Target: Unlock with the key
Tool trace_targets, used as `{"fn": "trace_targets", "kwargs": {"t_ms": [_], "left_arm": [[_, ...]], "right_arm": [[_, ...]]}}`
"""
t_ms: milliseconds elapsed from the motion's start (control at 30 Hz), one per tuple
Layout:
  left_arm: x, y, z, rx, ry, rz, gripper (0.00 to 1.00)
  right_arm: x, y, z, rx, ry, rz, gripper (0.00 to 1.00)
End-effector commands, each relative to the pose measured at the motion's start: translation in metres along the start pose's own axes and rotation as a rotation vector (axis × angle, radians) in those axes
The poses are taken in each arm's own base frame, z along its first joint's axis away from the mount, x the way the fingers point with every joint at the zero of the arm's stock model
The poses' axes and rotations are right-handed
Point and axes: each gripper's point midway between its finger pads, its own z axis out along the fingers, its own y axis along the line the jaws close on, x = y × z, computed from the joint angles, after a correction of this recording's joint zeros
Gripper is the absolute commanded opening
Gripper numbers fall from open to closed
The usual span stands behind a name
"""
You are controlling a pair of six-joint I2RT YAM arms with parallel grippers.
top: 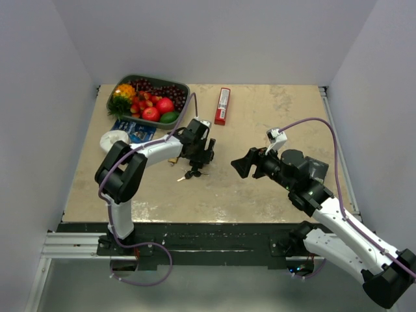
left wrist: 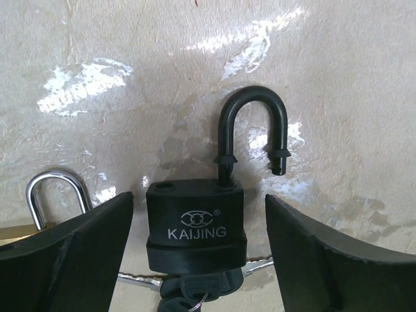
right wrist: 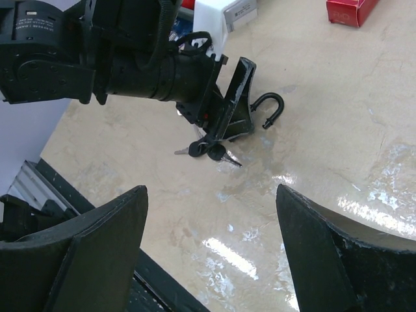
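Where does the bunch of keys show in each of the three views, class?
Top external: the key lies mid-table, left of centre.
Left wrist: bottom edge, centre, under the black padlock.
Right wrist: left of centre.
Shared landmark: the black padlock, in both wrist views.

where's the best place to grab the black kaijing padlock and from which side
Grip the black padlock by its blocky body, from above, fingers on the two narrow sides. It lies flat, logo up, and those sides are parallel and bare. The open shackle is thin and rounded, and the key sits at the bottom end.
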Motion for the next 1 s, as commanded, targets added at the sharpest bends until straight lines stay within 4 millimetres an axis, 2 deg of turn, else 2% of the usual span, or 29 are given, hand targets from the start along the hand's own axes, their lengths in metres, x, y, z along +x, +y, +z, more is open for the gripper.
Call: {"fn": "trace_targets", "kwargs": {"t_ms": [0, 33, 67, 133, 167, 233, 267, 333, 367, 400, 467, 500, 533, 567, 600, 633, 700, 733, 767, 800, 833, 867, 900, 933, 967], "left_arm": [[-0.038, -0.006, -0.026, 0.033, -0.142, -0.001, 0.92], [-0.043, -0.007, -0.029, 0.036, -0.165, 0.001, 0.98], [-0.043, -0.007, -0.031, 0.038, -0.173, 0.005, 0.99], [-0.057, -0.011, -0.044, 0.059, -0.241, 0.016, 0.99], [-0.055, -0.011, -0.046, 0.066, -0.251, 0.025, 0.99], [-0.068, -0.014, -0.061, 0.088, -0.320, 0.034, 0.99], [-0.064, -0.013, -0.062, 0.090, -0.328, 0.038, 0.99], [-0.078, -0.012, -0.078, 0.104, -0.408, 0.028, 0.99], [-0.074, -0.010, -0.079, 0.105, -0.416, 0.026, 0.99], [-0.080, -0.009, -0.090, 0.112, -0.451, 0.015, 0.99], [-0.086, 0.001, -0.098, 0.127, -0.503, -0.023, 0.99], [-0.095, 0.001, -0.112, 0.164, -0.550, -0.052, 0.99], [-0.100, 0.017, -0.118, 0.156, -0.575, -0.089, 0.99], [-0.093, 0.025, -0.118, 0.158, -0.579, -0.111, 0.99], [-0.102, 0.029, -0.136, 0.189, -0.639, -0.132, 0.99], [-0.104, 0.052, -0.142, 0.162, -0.666, -0.175, 0.99], [-0.100, 0.071, -0.161, 0.170, -0.721, -0.231, 0.99], [-0.092, 0.095, -0.163, 0.133, -0.733, -0.271, 0.99], [-0.095, 0.102, -0.184, 0.125, -0.787, -0.286, 0.99], [-0.093, 0.111, -0.192, 0.100, -0.806, -0.310, 0.99], [-0.092, 0.118, -0.201, 0.081, -0.828, -0.317, 0.99], [-0.095, 0.117, -0.225, 0.079, -0.889, -0.309, 0.99], [-0.096, 0.115, -0.237, 0.081, -0.918, -0.283, 0.99], [-0.098, 0.111, -0.249, 0.100, -0.950, -0.255, 0.99], [-0.100, 0.106, -0.272, 0.117, -1.012, -0.221, 0.99]], "right_arm": [[-0.008, -0.003, 0.002, 0.013, -0.035, -0.001, 0.83], [-0.008, -0.002, 0.003, 0.012, -0.037, -0.001, 0.83], [-0.007, -0.003, 0.004, 0.011, -0.035, -0.003, 0.83], [-0.007, -0.005, 0.007, 0.016, -0.036, -0.001, 0.85], [-0.006, -0.006, 0.009, 0.018, -0.032, 0.005, 0.85], [-0.006, -0.010, 0.013, 0.010, -0.032, 0.022, 0.85], [-0.006, -0.010, 0.014, 0.002, -0.032, 0.036, 0.85], [-0.007, -0.017, 0.018, -0.003, -0.041, 0.056, 0.85], [-0.009, -0.021, 0.019, 0.004, -0.044, 0.060, 0.85], [-0.011, -0.031, 0.021, 0.028, -0.048, 0.068, 0.85], [-0.011, -0.041, 0.023, 0.054, -0.043, 0.060, 0.85], [-0.013, -0.051, 0.023, 0.083, -0.045, 0.062, 0.85], [-0.016, -0.056, 0.023, 0.100, -0.049, 0.050, 0.85], [-0.019, -0.061, 0.022, 0.112, -0.054, 0.047, 0.85], [-0.022, -0.071, 0.019, 0.145, -0.060, 0.052, 0.85], [-0.029, -0.073, 0.017, 0.153, -0.074, 0.045, 0.85], [-0.033, -0.082, 0.010, 0.185, -0.069, 0.057, 0.85], [-0.041, -0.081, 0.006, 0.189, -0.089, 0.053, 0.85], [-0.049, -0.080, -0.001, 0.194, -0.114, 0.046, 0.85], [-0.051, -0.085, -0.006, 0.232, -0.123, 0.048, 0.85], [-0.060, -0.083, -0.011, 0.241, -0.140, 0.026, 0.85], [-0.066, -0.083, -0.017, 0.257, -0.159, 0.014, 0.85], [-0.068, -0.086, -0.022, 0.290, -0.161, 0.009, 0.85], [-0.078, -0.085, -0.027, 0.301, -0.185, -0.010, 0.85], [-0.081, -0.084, -0.031, 0.311, -0.194, -0.015, 0.85]]}}
